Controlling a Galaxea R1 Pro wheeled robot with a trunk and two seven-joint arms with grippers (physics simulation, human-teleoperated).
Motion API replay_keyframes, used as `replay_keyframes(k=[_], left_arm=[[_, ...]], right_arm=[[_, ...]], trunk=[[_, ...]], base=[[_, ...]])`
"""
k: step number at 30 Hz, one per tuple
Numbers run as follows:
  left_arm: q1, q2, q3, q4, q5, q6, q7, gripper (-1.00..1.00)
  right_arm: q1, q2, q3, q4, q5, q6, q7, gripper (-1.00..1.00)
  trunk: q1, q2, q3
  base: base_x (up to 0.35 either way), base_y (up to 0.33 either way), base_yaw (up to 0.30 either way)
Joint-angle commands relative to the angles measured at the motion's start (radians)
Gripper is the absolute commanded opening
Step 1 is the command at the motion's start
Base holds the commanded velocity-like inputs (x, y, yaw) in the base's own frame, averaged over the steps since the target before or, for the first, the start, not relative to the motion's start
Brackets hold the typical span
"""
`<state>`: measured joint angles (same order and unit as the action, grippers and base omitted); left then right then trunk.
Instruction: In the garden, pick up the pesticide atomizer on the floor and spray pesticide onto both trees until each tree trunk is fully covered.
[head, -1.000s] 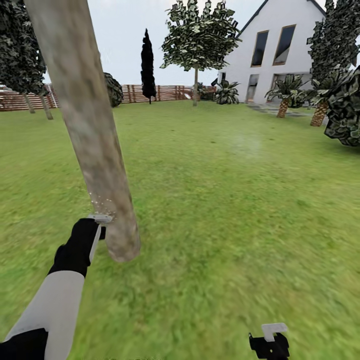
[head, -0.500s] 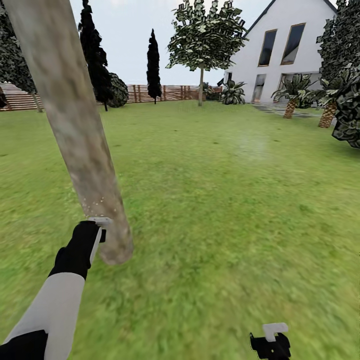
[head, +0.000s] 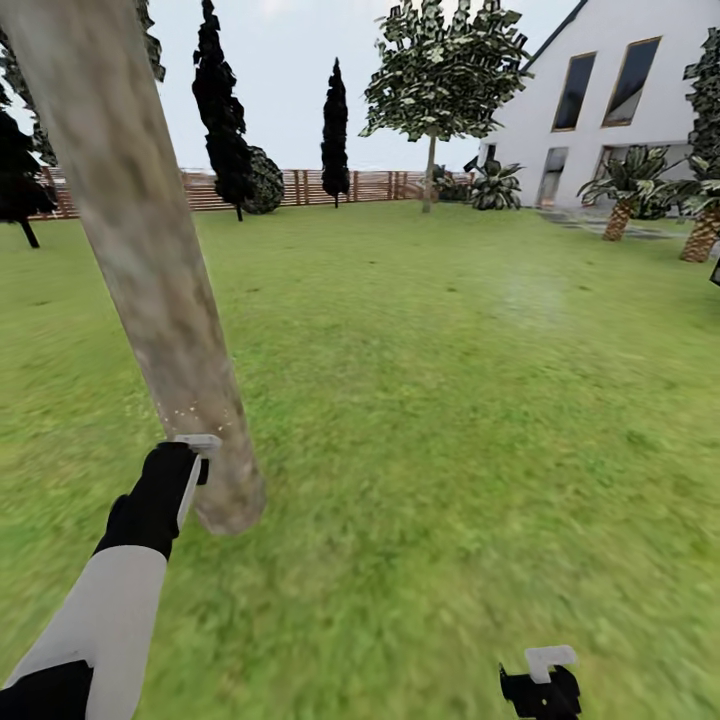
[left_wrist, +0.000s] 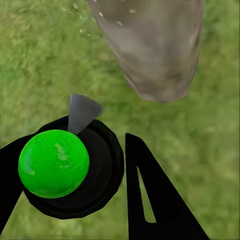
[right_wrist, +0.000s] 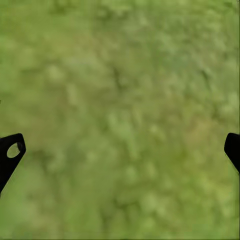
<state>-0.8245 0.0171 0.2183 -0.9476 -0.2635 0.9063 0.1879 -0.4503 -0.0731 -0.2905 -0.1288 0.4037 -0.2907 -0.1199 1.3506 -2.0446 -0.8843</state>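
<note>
— Item one, left arm?
— I am holding the left gripper (head: 190, 470) low beside the tree trunk (head: 150, 260); its jaws are clamping the atomizer (left_wrist: 55, 165), a black body with a green ball top and a grey nozzle (left_wrist: 80, 112) pointing at the trunk's base. White specks are showing on the bark just above the nozzle.
— Item two, right arm?
— I am keeping the right gripper (head: 540, 685) low over the lawn (head: 450, 400), jaws standing wide apart, nothing but grass between them.
— Item three, surroundings?
— A second tree (head: 440, 90) is standing far off near the white house (head: 620, 100); a slatted fence (head: 300, 187) is closing the lawn's far side.
</note>
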Motion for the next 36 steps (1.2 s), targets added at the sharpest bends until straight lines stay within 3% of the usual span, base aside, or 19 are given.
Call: replay_keyframes(k=[1,8,28,36], left_arm=[[-0.001,0.0,-0.001,0.0,0.002,0.004,0.005,-1.0],[0.0,-0.001,0.0,0.001,-0.001,0.003,0.007,-1.0],[0.025,-0.001,-0.002,0.025,-0.004,-0.001,0.01,-1.0],[0.031,0.0,-0.001,0.026,-0.005,-0.001,0.01,-1.0]], right_arm=[[-0.001,0.0,-0.007,0.001,0.01,-0.004,-0.003,1.0],[-0.001,0.0,-0.007,0.001,0.01,-0.004,-0.003,1.0],[-0.001,0.0,-0.007,0.001,0.01,-0.004,-0.003,1.0],[-0.001,-0.001,-0.007,0.001,0.009,-0.004,-0.003,1.0]], trunk=[[0.0,0.0,-0.001],[0.0,0.0,-0.001],[0.0,0.0,-0.001],[0.0,0.0,-0.001]], base=[[0.237,-0.193,0.277],[0.218,-0.201,0.277],[0.045,-0.272,0.276],[0.129,-0.273,0.035]])
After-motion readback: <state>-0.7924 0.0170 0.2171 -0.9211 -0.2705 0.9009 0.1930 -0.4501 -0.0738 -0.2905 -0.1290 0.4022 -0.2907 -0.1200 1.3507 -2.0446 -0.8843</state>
